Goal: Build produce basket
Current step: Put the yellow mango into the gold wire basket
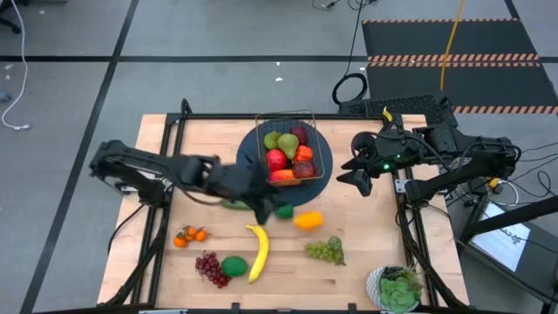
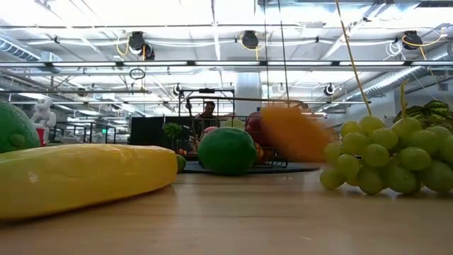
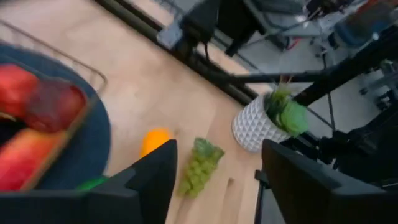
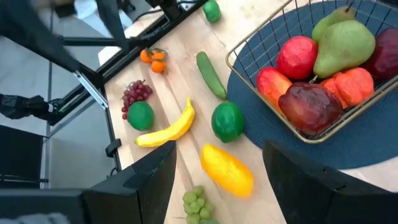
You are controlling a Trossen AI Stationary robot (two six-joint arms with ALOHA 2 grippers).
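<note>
The wire basket [image 1: 316,131] stands on a round dark-blue mat and holds red apples, a green pear [image 4: 344,43] and other fruit. On the table lie a cucumber [image 4: 211,74], a lime [image 4: 227,121], a mango [image 1: 308,220], a banana [image 1: 257,251], green grapes [image 1: 325,251], purple grapes [image 1: 209,266], another lime [image 1: 234,266] and oranges [image 1: 189,235]. My left gripper [image 1: 261,209] is open and empty, just near of the basket, over the cucumber and lime. My right gripper [image 1: 356,172] is open and empty, to the right of the basket.
A leafy green plant in a white pot [image 1: 397,288] stands at the table's near right corner. The mat [image 4: 373,146] reaches past the basket on all sides but the far one. In the low view the banana [image 2: 85,177] and green grapes [image 2: 382,156] lie close to the near edge.
</note>
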